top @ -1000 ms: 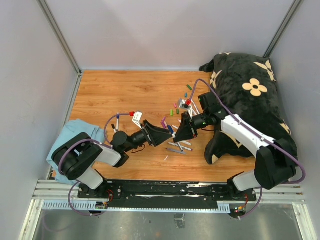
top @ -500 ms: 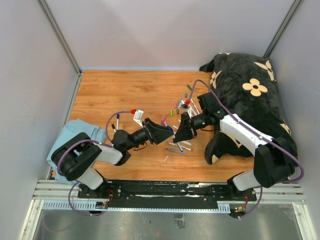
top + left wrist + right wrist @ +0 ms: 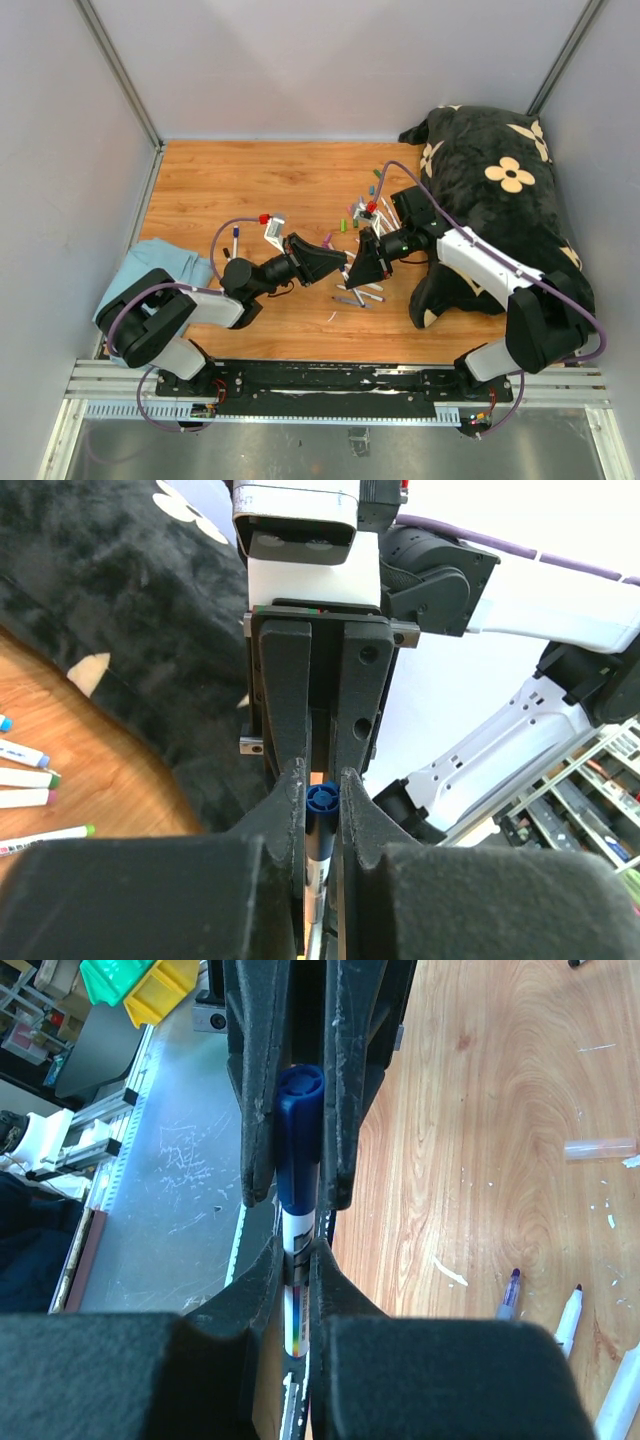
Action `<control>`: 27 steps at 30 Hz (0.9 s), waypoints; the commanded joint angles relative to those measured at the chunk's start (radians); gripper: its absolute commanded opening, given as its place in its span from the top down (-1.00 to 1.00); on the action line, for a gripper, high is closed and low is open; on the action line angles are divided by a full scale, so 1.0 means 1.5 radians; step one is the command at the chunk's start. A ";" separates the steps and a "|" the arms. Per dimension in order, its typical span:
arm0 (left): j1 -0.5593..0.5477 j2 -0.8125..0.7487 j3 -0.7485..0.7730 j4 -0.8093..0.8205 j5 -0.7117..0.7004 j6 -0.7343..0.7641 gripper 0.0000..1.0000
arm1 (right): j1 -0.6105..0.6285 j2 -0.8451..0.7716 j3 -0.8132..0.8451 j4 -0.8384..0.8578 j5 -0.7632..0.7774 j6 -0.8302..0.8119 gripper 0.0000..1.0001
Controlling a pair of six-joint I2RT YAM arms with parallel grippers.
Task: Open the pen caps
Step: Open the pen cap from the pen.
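A pen with a white barrel (image 3: 297, 1245) and a dark blue pen cap (image 3: 298, 1145) is held in the air between both grippers. My left gripper (image 3: 322, 782) is shut on the blue cap (image 3: 323, 800). My right gripper (image 3: 297, 1252) is shut on the barrel just below the cap. In the top view the left gripper (image 3: 335, 262) and right gripper (image 3: 358, 268) meet tip to tip over the wood table. Loose pen caps (image 3: 355, 218) lie behind them, and several pens (image 3: 360, 293) lie below them.
A black plush cushion with cream flowers (image 3: 500, 200) fills the right side of the table. A blue cloth (image 3: 150, 265) lies at the left edge. One pen (image 3: 235, 238) lies alone near the left arm. Grey walls surround the wooden table (image 3: 230, 180).
My left gripper has closed from open onto the blue cap and risen a little. The right gripper has held the barrel still.
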State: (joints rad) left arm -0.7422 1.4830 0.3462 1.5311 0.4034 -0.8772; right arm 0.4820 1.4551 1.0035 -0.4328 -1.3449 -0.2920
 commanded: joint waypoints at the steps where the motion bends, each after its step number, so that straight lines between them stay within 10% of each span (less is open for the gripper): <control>1: 0.003 -0.019 0.006 0.109 0.008 0.023 0.99 | 0.008 0.010 0.018 -0.005 -0.028 -0.014 0.94; 18: 0.243 -0.193 0.041 -0.011 -0.028 -0.023 0.99 | 0.051 0.025 0.022 -0.031 0.019 -0.040 0.99; 27: 0.254 -0.388 -0.069 -0.486 -0.083 0.065 0.99 | 0.127 0.037 0.038 -0.115 0.305 -0.155 0.97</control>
State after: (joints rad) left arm -0.3683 0.9962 0.2832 1.1900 0.3416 -0.8650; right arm 0.6048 1.4895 1.0405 -0.5190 -1.1011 -0.4198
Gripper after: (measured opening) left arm 0.131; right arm 0.090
